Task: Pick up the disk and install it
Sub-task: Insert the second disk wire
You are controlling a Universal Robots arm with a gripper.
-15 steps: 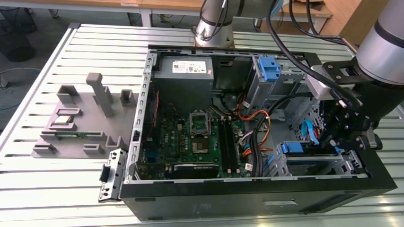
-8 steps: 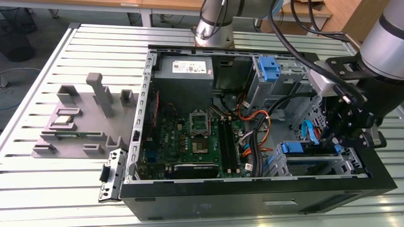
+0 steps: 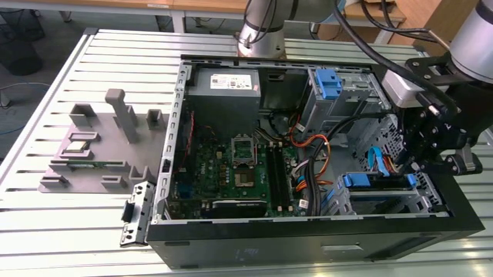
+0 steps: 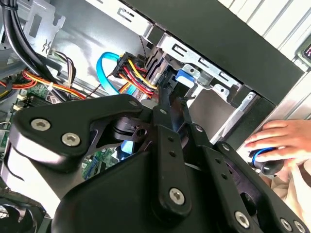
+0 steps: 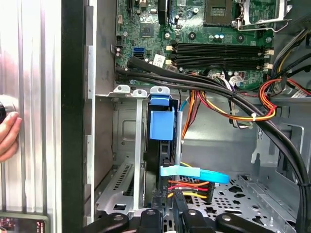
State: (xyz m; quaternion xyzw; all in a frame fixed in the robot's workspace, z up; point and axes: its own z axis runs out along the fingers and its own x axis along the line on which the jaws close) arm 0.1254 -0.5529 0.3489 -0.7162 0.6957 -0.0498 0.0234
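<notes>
End effector (image 3: 431, 151) above the case's drive cage (image 3: 385, 199), right over the seated disk (image 3: 375, 182); fingers slightly open, grip impossible to tell.

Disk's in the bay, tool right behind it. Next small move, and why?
Probably a short, slow push along the bay. The disk stands on edge inside the drive cage, with the tool at its cable end. I cannot tell whether it is fully seated. The power wires and blue data cable crowd that end, so keep the move small.
</notes>
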